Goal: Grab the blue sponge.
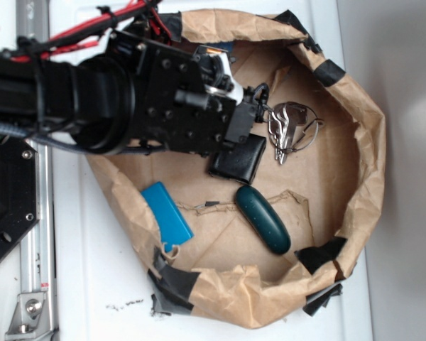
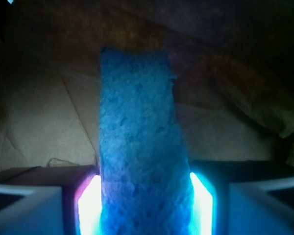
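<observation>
1. From the left in the overhead view: one blue box point(image 1: 167, 216), my arm above it, one dark wallet point(image 1: 239, 158), one teal case point(image 1: 263, 219), one bunch of metal keys point(image 1: 291, 131), all inside one brown paper nest point(image 1: 355, 185) on the desk
2. Wrist view: one blue sponge point(image 2: 139, 147) stands between my jaws, both pads point(image 2: 88, 205) flush against its sides, so I am closed on it
3. Grasp looks made; whether it is off the paper, I cannot tell. Next comes a straight lift, squeeze kept firm, as the foam gives
</observation>
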`<state>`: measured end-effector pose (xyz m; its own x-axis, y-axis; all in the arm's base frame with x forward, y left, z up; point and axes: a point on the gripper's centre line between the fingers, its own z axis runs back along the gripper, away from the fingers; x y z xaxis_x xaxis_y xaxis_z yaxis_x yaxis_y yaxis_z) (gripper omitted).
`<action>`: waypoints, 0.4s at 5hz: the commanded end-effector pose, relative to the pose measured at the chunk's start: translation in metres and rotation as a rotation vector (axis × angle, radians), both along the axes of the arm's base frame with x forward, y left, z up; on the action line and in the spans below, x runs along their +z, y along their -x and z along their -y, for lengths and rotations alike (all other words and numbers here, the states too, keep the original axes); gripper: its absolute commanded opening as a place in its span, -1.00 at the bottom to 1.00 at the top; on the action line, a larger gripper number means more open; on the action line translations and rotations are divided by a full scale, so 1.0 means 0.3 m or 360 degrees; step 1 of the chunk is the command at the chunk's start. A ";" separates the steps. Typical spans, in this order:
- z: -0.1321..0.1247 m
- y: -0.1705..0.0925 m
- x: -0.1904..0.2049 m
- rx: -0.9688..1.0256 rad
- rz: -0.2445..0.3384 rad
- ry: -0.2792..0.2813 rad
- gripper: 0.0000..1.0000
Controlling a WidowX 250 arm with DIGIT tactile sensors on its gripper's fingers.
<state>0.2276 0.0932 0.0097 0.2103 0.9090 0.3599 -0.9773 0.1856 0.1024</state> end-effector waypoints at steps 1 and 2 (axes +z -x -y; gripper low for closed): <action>0.069 0.044 0.209 -0.0529 0.0003 0.0087 -1.00; 0.131 0.019 0.367 -0.0921 -0.0090 0.0187 -1.00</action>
<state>0.2224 0.0381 0.1031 0.7056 0.6812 0.1951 -0.7074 0.6930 0.1388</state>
